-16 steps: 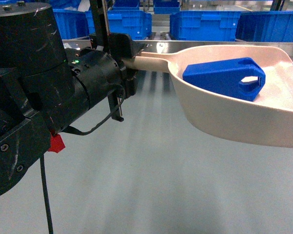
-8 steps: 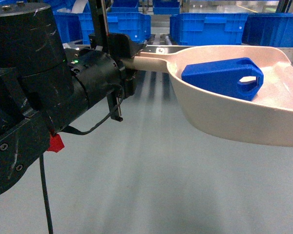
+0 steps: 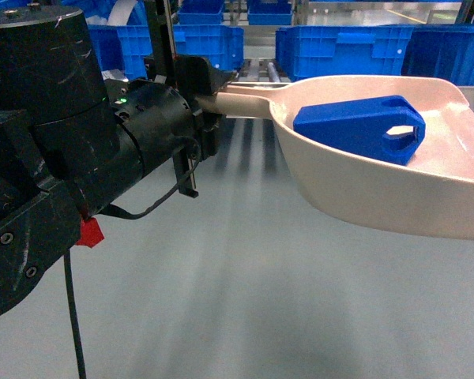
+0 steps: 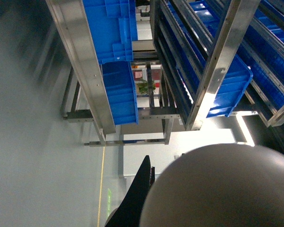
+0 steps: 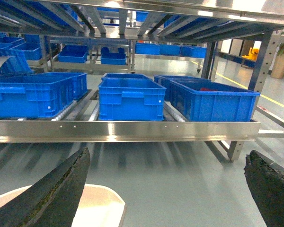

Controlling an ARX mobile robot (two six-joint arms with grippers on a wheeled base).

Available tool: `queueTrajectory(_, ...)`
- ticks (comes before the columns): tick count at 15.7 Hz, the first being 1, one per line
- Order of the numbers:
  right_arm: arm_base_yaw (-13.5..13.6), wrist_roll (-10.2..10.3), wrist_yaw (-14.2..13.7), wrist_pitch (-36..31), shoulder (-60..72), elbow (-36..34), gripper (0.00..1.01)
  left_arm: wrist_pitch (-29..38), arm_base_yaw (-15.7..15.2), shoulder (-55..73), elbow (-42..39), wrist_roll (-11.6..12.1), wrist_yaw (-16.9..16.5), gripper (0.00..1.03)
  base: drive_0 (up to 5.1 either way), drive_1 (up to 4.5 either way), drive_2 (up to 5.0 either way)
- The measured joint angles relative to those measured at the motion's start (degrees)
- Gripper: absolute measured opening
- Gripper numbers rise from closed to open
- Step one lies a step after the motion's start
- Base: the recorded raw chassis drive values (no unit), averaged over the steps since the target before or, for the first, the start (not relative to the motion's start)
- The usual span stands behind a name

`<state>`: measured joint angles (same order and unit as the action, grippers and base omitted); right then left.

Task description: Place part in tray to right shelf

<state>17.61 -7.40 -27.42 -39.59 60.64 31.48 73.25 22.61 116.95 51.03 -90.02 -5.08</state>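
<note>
1. Tray handle is clamped by left gripper.
2. Part is carried in tray bowl, right of that gripper.
3. Right gripper is spread wide; right shelf w/ crates is seen ahead.

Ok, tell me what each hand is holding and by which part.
The left hand grips the tray by its handle end; the part rides inside. The right hand is open, holding nothing.
</note>
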Motion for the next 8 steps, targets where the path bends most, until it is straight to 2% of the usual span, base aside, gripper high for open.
queueTrajectory(8, 0.00, 0.00, 0.00, -0.17, 0.00, 0.00, 0.98, 0.07, -0.11, 0.00, 0.00, 0.00, 0.00, 0.13, 0.1, 4.13, -4.0)
